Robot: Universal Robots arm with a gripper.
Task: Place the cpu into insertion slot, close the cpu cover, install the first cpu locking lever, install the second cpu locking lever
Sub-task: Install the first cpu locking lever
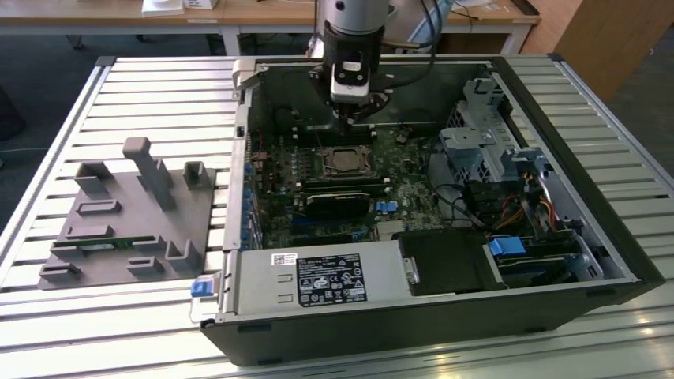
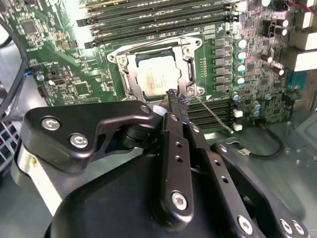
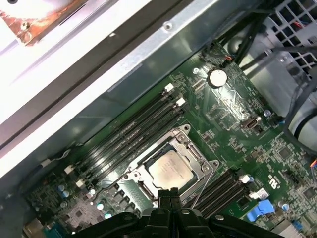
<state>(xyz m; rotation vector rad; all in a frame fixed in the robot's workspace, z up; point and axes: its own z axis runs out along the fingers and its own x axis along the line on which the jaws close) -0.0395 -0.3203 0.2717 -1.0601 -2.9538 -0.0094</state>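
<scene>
- The end effector (image 2: pixel 177 99) hangs inside the open computer case (image 1: pixel 574 166), low over the green motherboard (image 3: pixel 233 116). Its two black fingers (image 3: pixel 165 198) are pressed together, with nothing visible between them.
- In both wrist views the fingertips sit just beside one corner of the insertion slot (image 1: pixel 325 162), close above the board.
- The cpu (image 2: pixel 158 77) lies flat in the slot, its pale face up.
- The cpu cover (image 2: pixel 132 74) lies down around the cpu, and the chip's face shows through the cut-out centre.
- A thin metal lever (image 2: pixel 214 115) runs out from the slot's corner near the fingertips, slanting across the neighbouring memory slots (image 2: pixel 213 111). Whether the fingers touch it cannot be told.
- The case rests on a slatted metal surface (image 1: pixel 63 103). A grey fixture tray (image 1: pixel 106 229) lies on the exterior view's left of the case.
</scene>
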